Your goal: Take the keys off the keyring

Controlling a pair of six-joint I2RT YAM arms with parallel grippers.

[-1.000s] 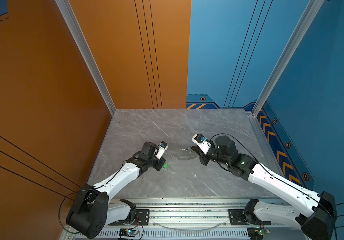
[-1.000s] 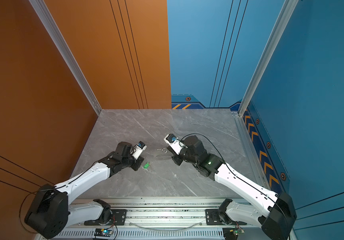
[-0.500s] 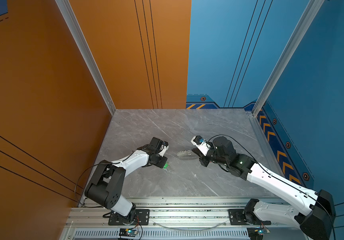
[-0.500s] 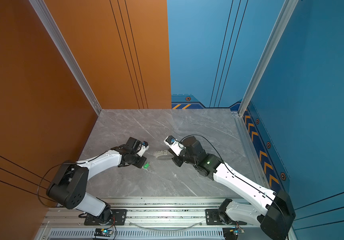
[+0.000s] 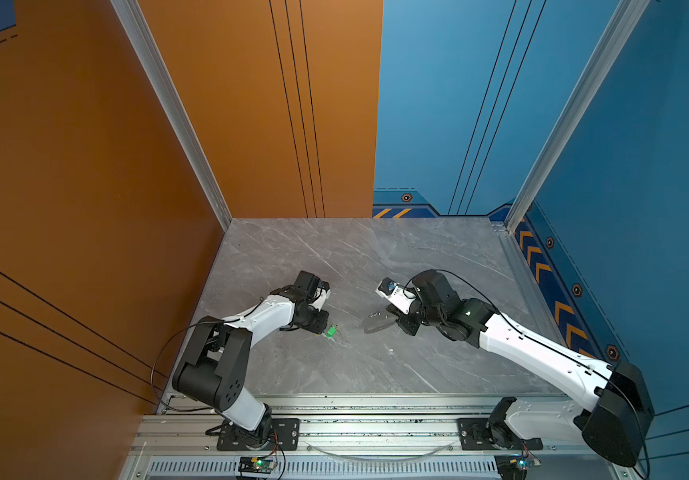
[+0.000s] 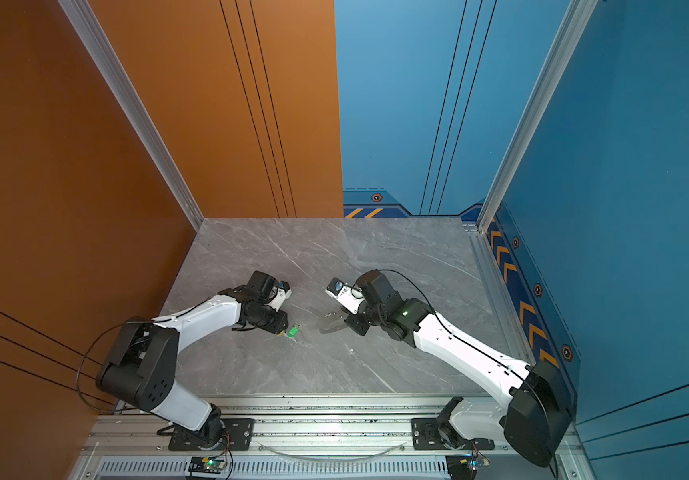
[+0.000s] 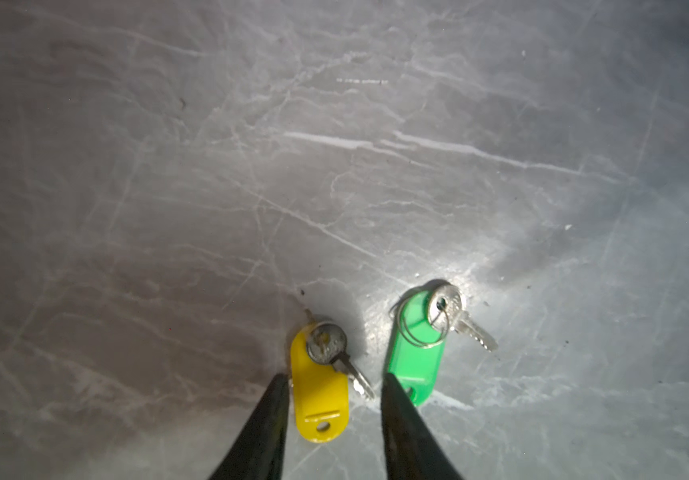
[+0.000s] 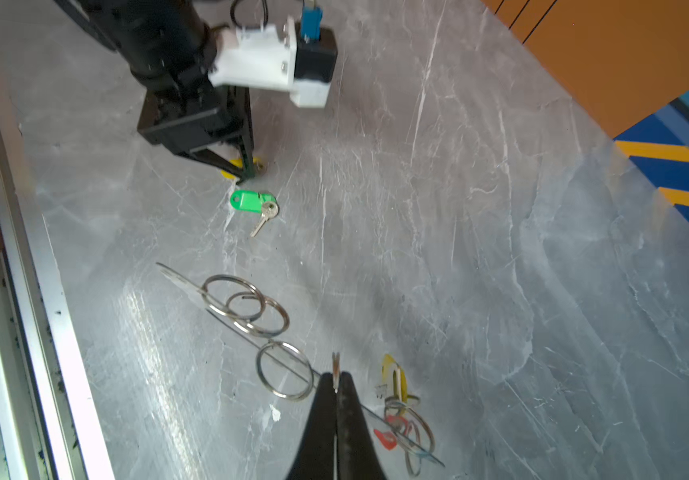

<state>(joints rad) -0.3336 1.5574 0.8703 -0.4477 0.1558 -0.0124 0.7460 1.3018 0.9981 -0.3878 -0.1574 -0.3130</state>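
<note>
Left hand [image 7: 334, 378] parted astride yellow key [image 7: 320, 399], right hand [image 8: 336, 378] pinching keyring [image 8: 182, 280]

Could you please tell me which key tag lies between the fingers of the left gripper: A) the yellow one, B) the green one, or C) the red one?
A: the left wrist view shows the yellow-tagged key on the table inside the open left gripper, with the green-tagged key beside it.

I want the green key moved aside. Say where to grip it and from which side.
Probably pinch the green tag across its narrow width, from straight above: it lies flat on the table, and the key covers one end.
</note>
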